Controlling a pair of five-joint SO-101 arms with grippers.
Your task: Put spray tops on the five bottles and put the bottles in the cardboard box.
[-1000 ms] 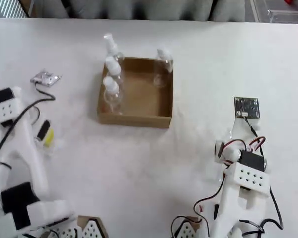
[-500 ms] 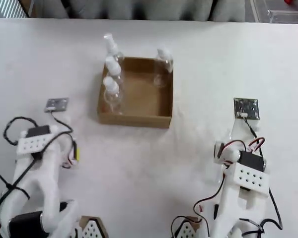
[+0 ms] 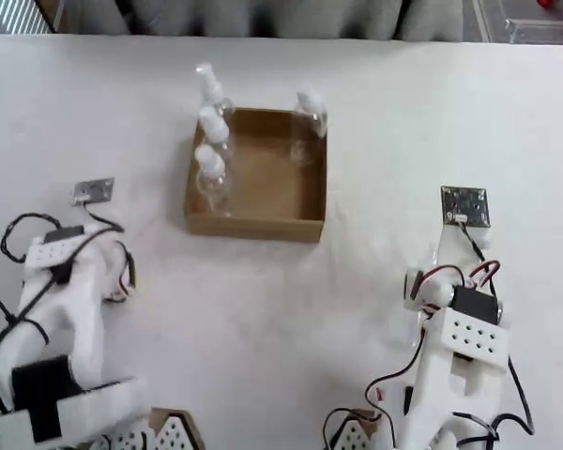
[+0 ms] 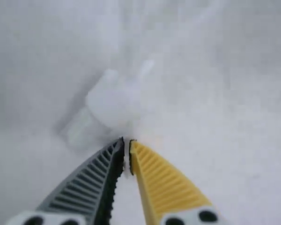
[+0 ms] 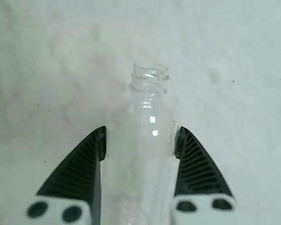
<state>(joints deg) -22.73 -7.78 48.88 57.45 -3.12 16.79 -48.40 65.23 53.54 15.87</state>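
The left arm [image 3: 61,281] lies low at the near left of the worktop [image 3: 403,112], well apart from the box. The left fingers [image 4: 152,173], one grey and one yellow, are nearly closed, with a narrow gap at the tips. A white spray top [image 4: 113,101] lies right at those tips, on or just over the worktop. Whether the tips pinch any part of it cannot be told.

The cardboard box [image 3: 253,225] sits open near the middle of the worktop, between the two arms and farther back. Three capped bottles stand upright in a row along its left wall: the front bottle [image 3: 209,178], the middle bottle [image 3: 213,127] and the back bottle [image 3: 209,86]. The back bottle is at the far left corner, and whether it stands inside the wall or just behind it cannot be told. A fourth capped bottle [image 3: 308,127] stands in the far right corner.

The right arm [image 3: 464,337] is at the near right, also well apart from the box. The right fingers [image 5: 91,154] are spread about as wide as the body of a clear bottle [image 5: 147,108] and close against it on both sides. This bottle has no top. Its threaded neck is bare and open, and it points away from the wrist, past the fingertips.
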